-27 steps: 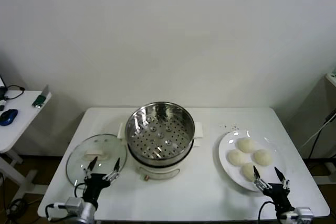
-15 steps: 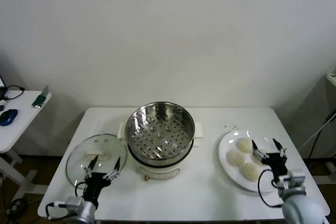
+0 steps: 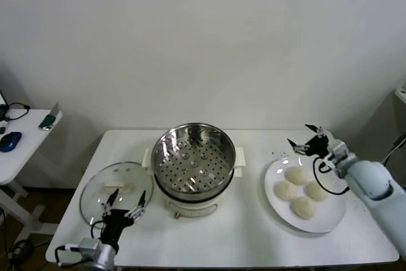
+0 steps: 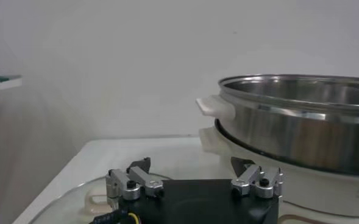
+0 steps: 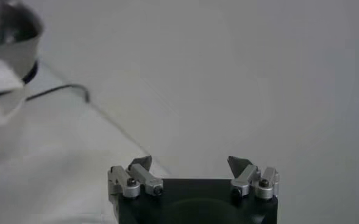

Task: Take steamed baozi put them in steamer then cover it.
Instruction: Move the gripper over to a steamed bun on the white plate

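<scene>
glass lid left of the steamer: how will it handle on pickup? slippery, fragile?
The round clear glass lid with metal rim lies flat on the white table, so likely only its whitish oblong handle offers a grip. Smooth glass probably slides and may crack if dropped. Its width suggests it may tilt once lifted.

Shiny perforated steel steamer [image 3: 193,160], clear glass cover [image 3: 116,190], smooth matt baozi [image 3: 295,175]

A bare test room or lab rather than a real kitchen — a plain white wall [image 3: 203,42] with nothing on it, and a white table [image 3: 247,233] standing free before it. The cooking gear looks staged: a steamer [image 3: 193,157], a plate [image 3: 317,217]. At the far left stands a side desk [image 3: 19,150] with a blue mouse [image 3: 9,141] and cables — office kit.
</scene>
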You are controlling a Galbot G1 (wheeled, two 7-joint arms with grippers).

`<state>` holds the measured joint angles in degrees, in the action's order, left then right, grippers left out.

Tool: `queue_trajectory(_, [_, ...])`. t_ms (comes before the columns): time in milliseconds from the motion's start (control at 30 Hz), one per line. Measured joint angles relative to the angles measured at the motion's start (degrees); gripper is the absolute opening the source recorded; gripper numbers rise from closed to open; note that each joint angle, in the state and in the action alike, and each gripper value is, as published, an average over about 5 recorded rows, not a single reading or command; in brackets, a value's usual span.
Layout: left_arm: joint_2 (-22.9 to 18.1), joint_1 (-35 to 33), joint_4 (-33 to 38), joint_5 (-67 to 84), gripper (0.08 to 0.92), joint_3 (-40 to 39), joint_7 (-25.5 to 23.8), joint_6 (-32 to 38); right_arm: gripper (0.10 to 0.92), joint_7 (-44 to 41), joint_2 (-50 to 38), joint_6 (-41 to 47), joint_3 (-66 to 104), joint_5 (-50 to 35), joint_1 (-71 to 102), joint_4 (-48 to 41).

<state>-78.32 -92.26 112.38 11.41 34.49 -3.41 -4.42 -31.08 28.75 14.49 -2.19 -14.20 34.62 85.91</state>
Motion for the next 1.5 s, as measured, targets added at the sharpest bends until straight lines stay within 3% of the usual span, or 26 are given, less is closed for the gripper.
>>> queue_trajectory(267, [0.34, 0.35, -0.52, -0.15, 0.823, -0.2, -0.04, 0.01, 0.823, -17.13, -4.93, -3.08, -19.95, 4.11, -17.93, -4.21])
queue_trajectory(533, [0.21, 0.32, -0.75, -0.35, 0.823, 0.12, -0.03, 0.3, 0.823, -25.27, -3.22, -3.98, -38.54, 6.57, -32.81, -8.94])
queue_trajectory(900, [-0.41, 0.01, -0.66, -0.11, 0.823, 0.93, 0.1, 0.65, 0.823, -29.21, 2.95, -5.05, -49.04, 9.94, -39.36, -15.99])
queue_trajectory(1500, [-0.94, -0.01, -0.2, 0.01, 0.823, 1.16, 0.09, 0.72, 0.823, -28.52, 12.22, -7.56, -46.95, 16.92, -35.98, -27.4])
